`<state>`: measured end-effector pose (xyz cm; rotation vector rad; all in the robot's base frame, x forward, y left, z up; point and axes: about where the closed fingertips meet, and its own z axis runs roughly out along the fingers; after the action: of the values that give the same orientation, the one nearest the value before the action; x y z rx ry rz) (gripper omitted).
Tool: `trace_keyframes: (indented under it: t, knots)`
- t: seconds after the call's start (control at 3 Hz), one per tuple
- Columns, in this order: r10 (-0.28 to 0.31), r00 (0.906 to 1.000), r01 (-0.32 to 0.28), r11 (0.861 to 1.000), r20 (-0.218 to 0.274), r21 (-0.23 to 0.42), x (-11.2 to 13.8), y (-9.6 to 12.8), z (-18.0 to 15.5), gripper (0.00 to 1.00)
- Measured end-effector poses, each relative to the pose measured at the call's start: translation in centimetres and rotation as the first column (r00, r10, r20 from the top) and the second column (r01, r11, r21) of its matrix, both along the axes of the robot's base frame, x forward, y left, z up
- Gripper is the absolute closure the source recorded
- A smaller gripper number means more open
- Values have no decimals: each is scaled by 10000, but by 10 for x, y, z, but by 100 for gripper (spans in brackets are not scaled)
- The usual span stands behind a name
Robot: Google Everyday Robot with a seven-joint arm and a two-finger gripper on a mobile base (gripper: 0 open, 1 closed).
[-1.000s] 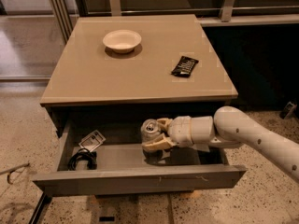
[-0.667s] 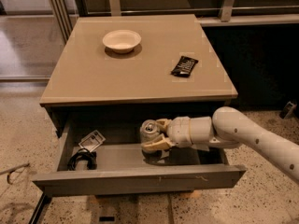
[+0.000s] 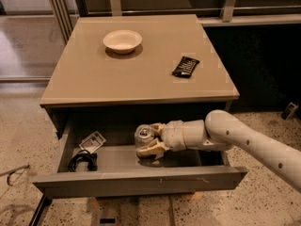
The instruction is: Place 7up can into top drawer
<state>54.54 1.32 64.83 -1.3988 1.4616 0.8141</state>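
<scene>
The top drawer [image 3: 141, 181] of the tan-topped cabinet stands pulled open toward me. The 7up can [image 3: 143, 134], silver with a pull-tab top, is upright inside the drawer near its middle, low over or on the drawer floor. My gripper [image 3: 153, 139] reaches in from the right, with one cream finger behind the can and one in front of it, shut on the can. The white arm runs off to the lower right.
A white bowl [image 3: 122, 40] and a black snack packet [image 3: 185, 66] lie on the cabinet top [image 3: 94, 79]. In the drawer's left part are a black coiled cable [image 3: 82, 161] and a small silver packet [image 3: 92, 141].
The gripper and the can have shifted slightly to the left inside the drawer. Nothing else has moved.
</scene>
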Motion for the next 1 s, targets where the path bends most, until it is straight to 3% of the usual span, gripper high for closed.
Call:
trace_keyframes:
  t: [0.33, 1.0]
  knots:
    - [72, 10000, -72, 10000, 47, -53, -1, 3, -3, 100]
    - [73, 10000, -73, 10000, 47, -53, -1, 3, -3, 58]
